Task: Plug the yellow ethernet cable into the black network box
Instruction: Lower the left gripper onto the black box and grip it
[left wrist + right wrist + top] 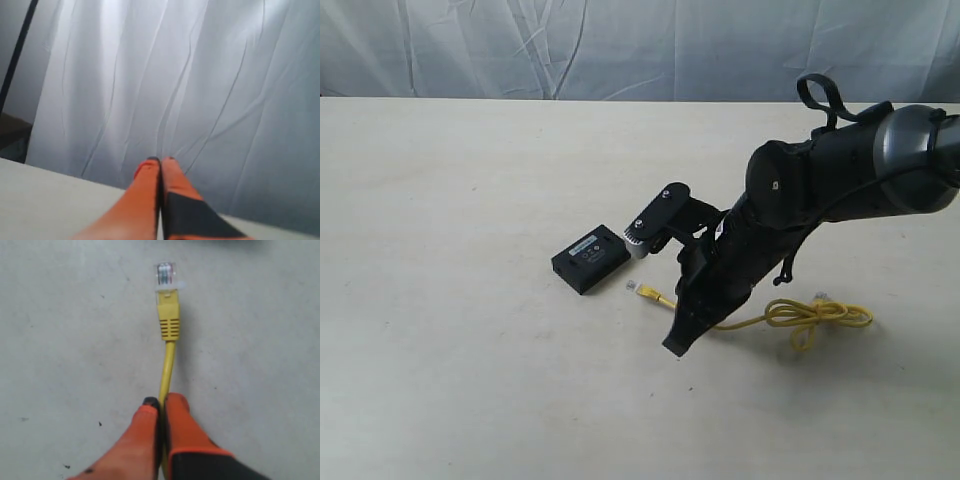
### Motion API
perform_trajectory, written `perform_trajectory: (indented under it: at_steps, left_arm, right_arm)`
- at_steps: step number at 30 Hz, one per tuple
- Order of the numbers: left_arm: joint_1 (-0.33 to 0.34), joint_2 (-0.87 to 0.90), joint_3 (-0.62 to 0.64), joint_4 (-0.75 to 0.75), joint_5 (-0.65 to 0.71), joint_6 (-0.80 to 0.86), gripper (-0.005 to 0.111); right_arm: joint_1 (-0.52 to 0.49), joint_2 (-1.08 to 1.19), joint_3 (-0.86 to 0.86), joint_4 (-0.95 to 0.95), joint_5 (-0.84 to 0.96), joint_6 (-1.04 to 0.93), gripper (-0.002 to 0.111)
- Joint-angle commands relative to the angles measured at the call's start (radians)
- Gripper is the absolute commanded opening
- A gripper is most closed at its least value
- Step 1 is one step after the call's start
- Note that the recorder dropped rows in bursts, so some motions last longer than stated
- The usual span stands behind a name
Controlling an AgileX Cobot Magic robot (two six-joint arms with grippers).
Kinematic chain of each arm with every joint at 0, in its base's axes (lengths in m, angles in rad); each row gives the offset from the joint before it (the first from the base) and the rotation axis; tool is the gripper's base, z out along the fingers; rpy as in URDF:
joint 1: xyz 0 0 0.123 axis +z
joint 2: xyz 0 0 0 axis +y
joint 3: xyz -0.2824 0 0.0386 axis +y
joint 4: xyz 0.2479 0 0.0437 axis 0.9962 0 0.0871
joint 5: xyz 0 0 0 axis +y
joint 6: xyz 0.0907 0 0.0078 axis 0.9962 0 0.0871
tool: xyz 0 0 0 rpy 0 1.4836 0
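The black network box lies flat on the table with a pale label strip on top. The yellow ethernet cable runs from a loose coil at the right to a clear plug just right of the box, a small gap between them. My right gripper reaches down over the cable. In the right wrist view this gripper is shut on the yellow cable a short way behind the clear plug. The left gripper is shut on nothing and points at the curtain.
A pale table carries everything, with a wrinkled white curtain behind its far edge. The right arm comes in from the upper right. The cable's second plug lies beside the coil.
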Motion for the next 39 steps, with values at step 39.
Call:
perform_trajectory:
  at_steps: [39]
  left_arm:
    - [-0.312,2.098,-1.392,-0.132,0.829,0.557,0.0]
  right_arm:
    - [0.0,0.007,0.007,0.045,-0.06,-0.007,-0.001]
